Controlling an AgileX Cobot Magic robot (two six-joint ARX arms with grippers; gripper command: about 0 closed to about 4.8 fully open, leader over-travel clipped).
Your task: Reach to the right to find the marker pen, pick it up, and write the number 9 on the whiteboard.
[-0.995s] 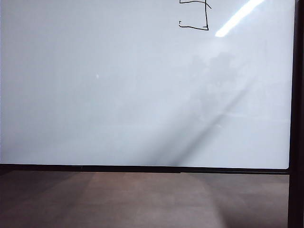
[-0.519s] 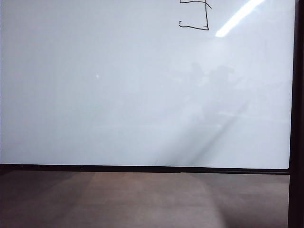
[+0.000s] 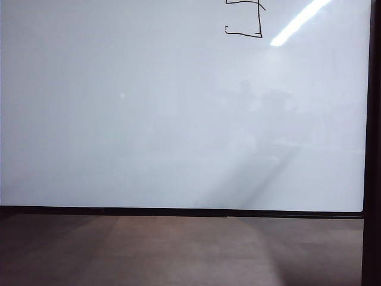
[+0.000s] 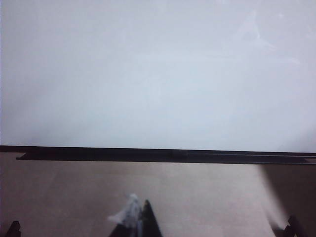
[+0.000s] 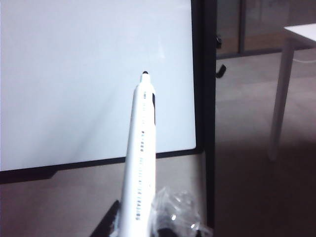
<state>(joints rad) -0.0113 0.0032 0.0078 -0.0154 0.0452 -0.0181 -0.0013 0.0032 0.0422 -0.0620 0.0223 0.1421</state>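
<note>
You have the large glossy white whiteboard with its thin black frame (image 3: 178,131) filling the exterior view, and neither arm shows there. Near the board's upper edge, towards its right side, sits the number 9 (image 3: 244,21) — a small boxy figure in thin black hand-drawn lines, its top cut off by the picture's edge. A bright reflected strip of ceiling light (image 3: 297,21) lies on the board just to the right of the figure. Your right gripper (image 5: 143,224) is clenched on the slim white marker pen with a small dark tip (image 5: 141,163); only the dark bases of the fingers show, with a crumpled bit of clear plastic wrap (image 5: 175,207) beside the barrel. The pen points away from the wrist towards the whiteboard (image 5: 94,79), its tip lying over the board's right part, clear of the black frame; whether the tip touches the surface you cannot tell. Beyond the board's right edge stands a white table leg (image 5: 281,98). Your left gripper (image 4: 140,224) sits low in front of the whiteboard (image 4: 158,74), below its bottom frame — dark parts and a scrap of pale wrapping show at the picture's edge, and you cannot tell whether it is released or clenched. Brown-grey floor (image 3: 178,250) lies below the board.
</note>
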